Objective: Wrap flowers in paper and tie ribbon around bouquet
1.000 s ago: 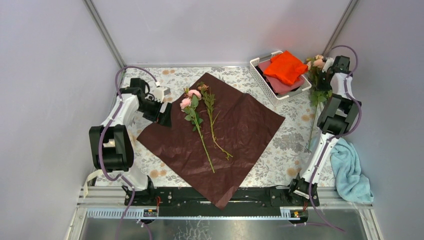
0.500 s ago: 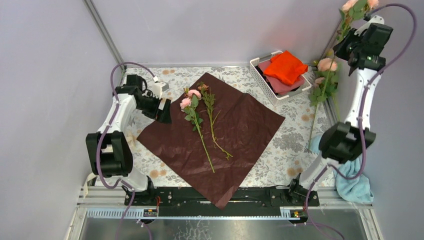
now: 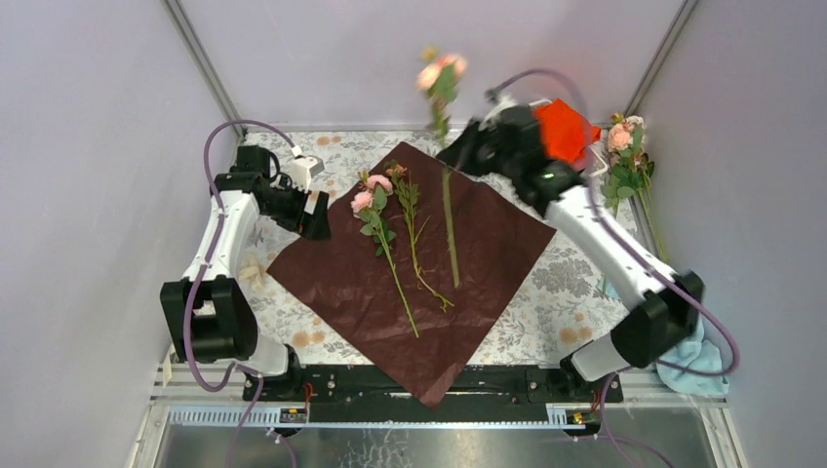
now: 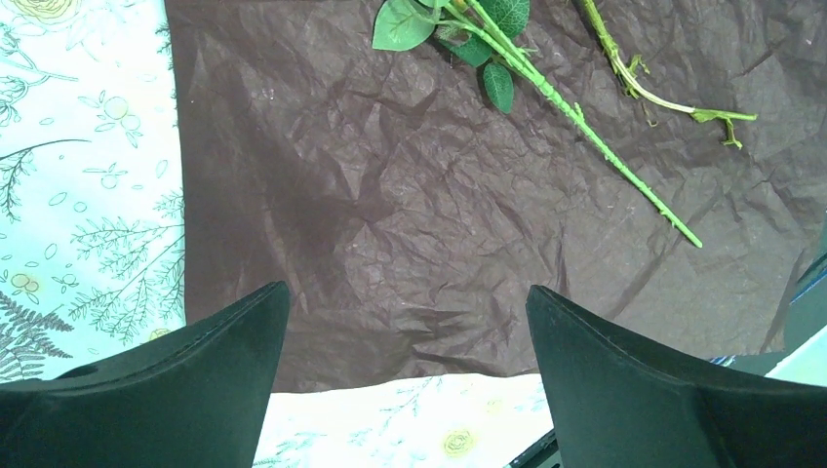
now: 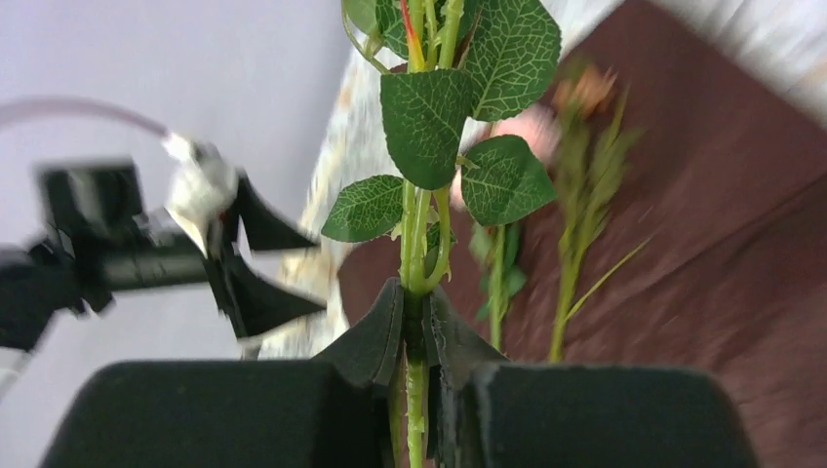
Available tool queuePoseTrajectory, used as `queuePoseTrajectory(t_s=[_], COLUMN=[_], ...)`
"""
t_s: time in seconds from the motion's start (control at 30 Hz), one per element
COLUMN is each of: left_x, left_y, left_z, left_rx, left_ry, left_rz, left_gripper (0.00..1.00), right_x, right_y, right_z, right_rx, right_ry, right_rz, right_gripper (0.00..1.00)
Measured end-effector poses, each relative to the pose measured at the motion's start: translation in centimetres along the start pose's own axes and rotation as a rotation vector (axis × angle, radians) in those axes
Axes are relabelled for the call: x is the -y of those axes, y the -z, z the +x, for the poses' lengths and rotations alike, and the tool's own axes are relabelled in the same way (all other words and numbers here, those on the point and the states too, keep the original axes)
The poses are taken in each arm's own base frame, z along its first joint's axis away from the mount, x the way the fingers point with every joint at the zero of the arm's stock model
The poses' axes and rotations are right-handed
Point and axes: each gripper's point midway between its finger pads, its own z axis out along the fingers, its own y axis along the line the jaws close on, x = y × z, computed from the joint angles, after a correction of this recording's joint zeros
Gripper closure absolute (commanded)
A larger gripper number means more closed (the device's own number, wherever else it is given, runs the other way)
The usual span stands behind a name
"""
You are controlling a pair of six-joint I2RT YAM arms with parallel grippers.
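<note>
Paper (image 3: 429,263) in the top view lies flat as a diamond on the floral table (image 3: 566,283). Two flowers lie on its far-left part: a pink rose stem (image 3: 380,229) and a thinner leafy stem (image 3: 417,244) just right of it. Right gripper (image 3: 458,156) is over the paper's far corner, pinched on a third rose stem (image 3: 450,219). Its bloom points up and its tail hangs over the paper; can't tell if the tail touches. Left gripper (image 3: 314,210) is at the paper's left corner, jaws wide, nothing in them. Spare flowers (image 3: 624,161) lie far right, near an orange cloth (image 3: 569,122).

Left wrist: left gripper (image 4: 407,291) is spread wide above the crinkled paper (image 4: 390,214), with the paper's edge and the table print (image 4: 88,195) below. Both stems cross the top of the frame.

Right wrist: right gripper (image 5: 416,307) is clamped narrow on the third rose stem (image 5: 419,234), leaves above the pinch. Paper (image 5: 702,244) is blurred behind.
</note>
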Motion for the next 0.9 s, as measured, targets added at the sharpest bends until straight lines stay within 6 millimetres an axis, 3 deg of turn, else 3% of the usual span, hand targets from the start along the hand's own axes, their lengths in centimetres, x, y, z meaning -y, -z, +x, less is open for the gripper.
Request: queuePoseTrajectory(t_s=[0.07, 0.17, 0.33, 0.37, 0.43, 0.5, 0.6, 0.67, 0.8, 0.9], left_x=[0.0, 0.0, 0.0, 0.0, 0.1, 0.1, -0.1, -0.3, -0.6, -0.9], left_y=[0.1, 0.0, 0.1, 0.1, 0.2, 0.2, 0.2, 0.2, 0.2, -0.1], left_z=[0.1, 0.3, 0.9, 1.0, 1.3, 1.5, 1.6, 1.7, 1.9, 2.2], left_rx=[0.000, -0.002, -0.006, -0.005, -0.007, -0.010, -0.014, -0.017, -0.028, -0.043], left_ry=[0.002, 0.006, 0.018, 0.019, 0.022, 0.024, 0.024, 0.025, 0.029, 0.038], left_rz=[-0.001, -0.001, -0.007, -0.009, -0.011, -0.014, -0.024, -0.031, -0.046, -0.051], left_gripper=[0.01, 0.01, 0.01, 0.01, 0.01, 0.01, 0.01, 0.01, 0.01, 0.01], right_x=[-1.4, -0.8, 2.8, 3.6, 5.6, 6.9, 6.8, 6.2, 6.0, 9.8], right_y=[-2.6, -6.6, -10.9, -11.4, -12.5, -13.4, -14.6, -14.7, -12.6, -8.8], right_z=[6.5, 15.7, 26.6, 27.8, 29.4, 29.7, 28.2, 26.1, 20.1, 12.9], right_rx=[-0.144, -0.330, -0.522, -0.539, -0.557, -0.566, -0.567, -0.550, -0.481, -0.392], right_ry=[-0.030, -0.049, -0.009, -0.002, 0.019, 0.055, 0.135, 0.223, 0.409, 0.466], right_rz=[-0.006, 0.064, 0.198, 0.222, 0.281, 0.322, 0.335, 0.330, 0.331, 0.398], right_gripper=[1.00, 1.00, 0.98, 0.90, 0.59, 0.39, 0.23, 0.18, 0.16, 0.19])
